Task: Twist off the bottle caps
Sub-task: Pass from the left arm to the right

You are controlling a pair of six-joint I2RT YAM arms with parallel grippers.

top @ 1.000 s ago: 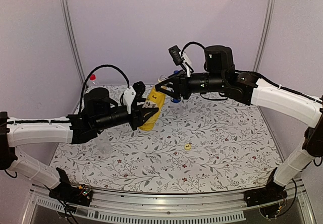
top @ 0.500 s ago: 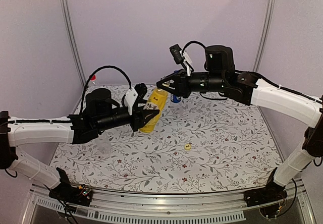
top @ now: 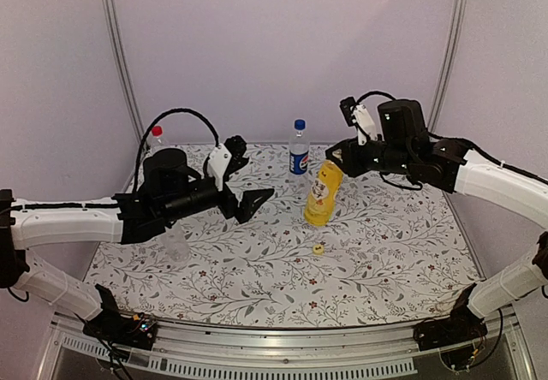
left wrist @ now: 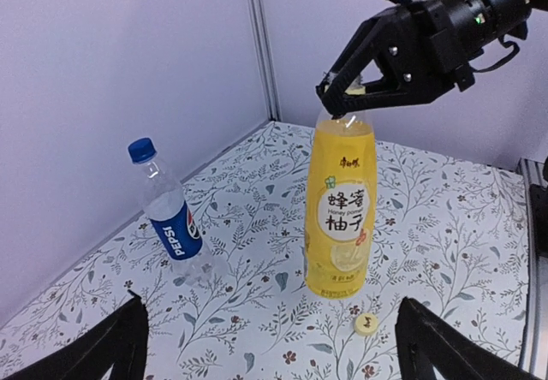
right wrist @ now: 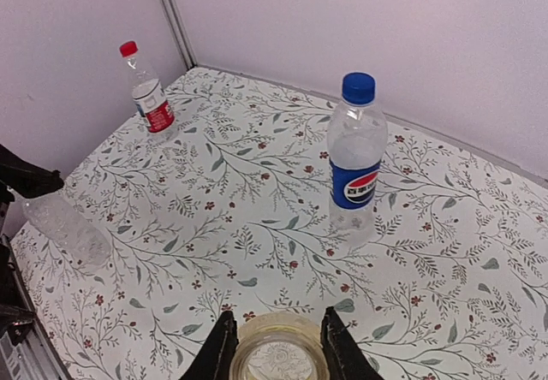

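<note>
The yellow-liquid bottle is held uncapped above the table, right of centre. My right gripper is shut on its open neck. A small yellow cap lies on the table just in front of it. My left gripper is wide open and holds nothing, well left of this bottle. The blue-label bottle stands capped at the back. The red-white-label bottle stands capped at the back left. The plain clear bottle sits partly under my left arm.
The flowered table cover is bounded by lilac walls at the back and both sides. Metal corner posts rise at the back. A metal rail runs along the near edge between the arm bases.
My left gripper opened and let go of the yellow bottle. My right gripper closed on its neck and carried it to the right, where it is now held above the table.
</note>
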